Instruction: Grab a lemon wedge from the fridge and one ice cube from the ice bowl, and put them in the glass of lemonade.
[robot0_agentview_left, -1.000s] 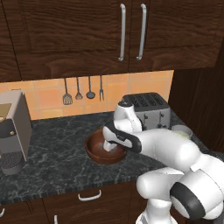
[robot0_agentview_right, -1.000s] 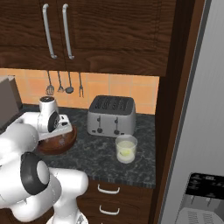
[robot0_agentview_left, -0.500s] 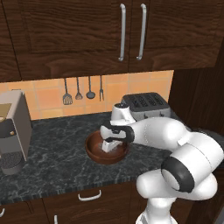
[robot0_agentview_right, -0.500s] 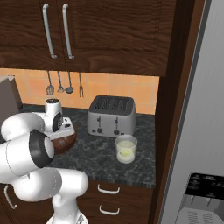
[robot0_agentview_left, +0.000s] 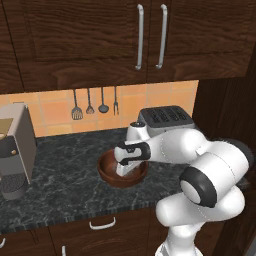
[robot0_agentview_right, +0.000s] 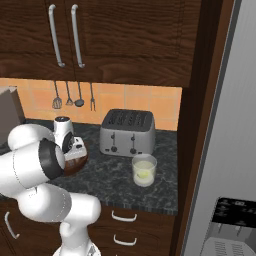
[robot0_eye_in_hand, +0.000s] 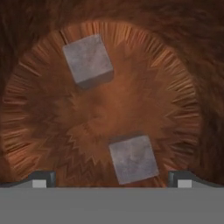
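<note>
I hold the hand open, fingertips straddling the nearer ice cube inside the ice bowl, ready to close on it. A second cube lies apart, no obstruction. Beside the bowl stand the toaster and the glass of lemonade on the counter.

The ice bowl is showing streaky matt wood grain, its ice cubes looking dull, frosted grey.
</note>
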